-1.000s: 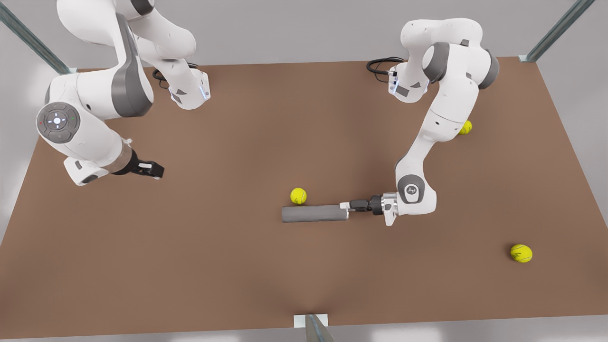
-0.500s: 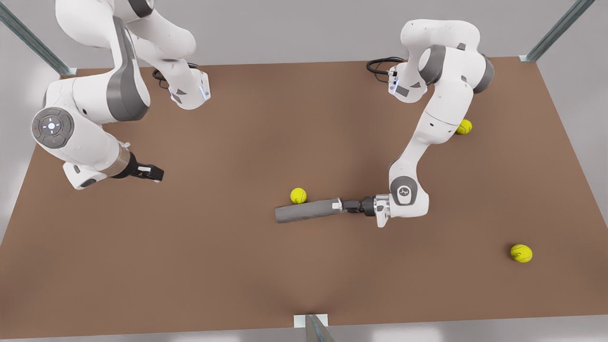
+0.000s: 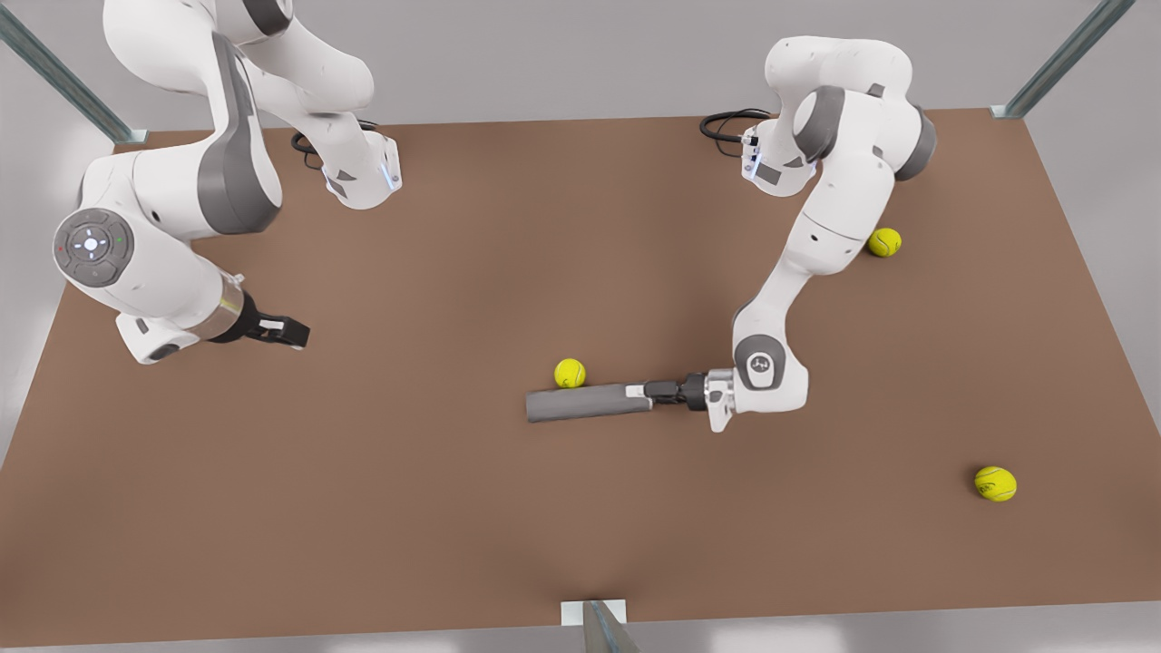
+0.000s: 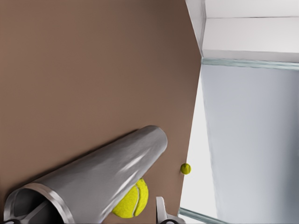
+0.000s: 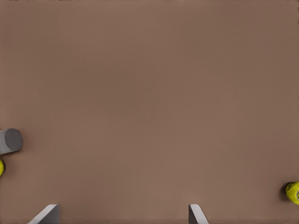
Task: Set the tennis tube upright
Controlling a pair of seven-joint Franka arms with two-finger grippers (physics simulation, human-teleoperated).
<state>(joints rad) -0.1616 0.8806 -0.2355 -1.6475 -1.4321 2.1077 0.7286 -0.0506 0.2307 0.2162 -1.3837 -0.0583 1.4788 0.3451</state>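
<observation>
Since a second ago the slim grey metallic tennis tube [image 3: 588,403] has slid toward the front view's left and tilted a touch, its far end now lower in the picture than its open end; the arm on the front view's right has folded in behind it, and the other arm's elbow has drifted slightly.

In the front view, the tube lies flat on the brown table [image 3: 435,508], touching a small yellow-green tennis ball [image 3: 570,373] beside it. The left gripper [image 3: 646,392] stands open at the tube's open end. The right gripper [image 3: 292,332] hangs over the table at the front view's left, well apart from the tube, waiting. Two more yellow-green balls [image 3: 884,242] [image 3: 995,483] sit far off. No writing is legible anywhere.

The left wrist view looks down the tube [image 4: 100,179] from its hollow rim, one finger [image 4: 161,212] outside the wall, the ball [image 4: 132,200] tucked beside it.

In the right wrist view, the fingertips [image 5: 46,215] stand spread wide over bare table [image 5: 149,93], with the tube's closed end [image 5: 10,140] at the edge.
</observation>
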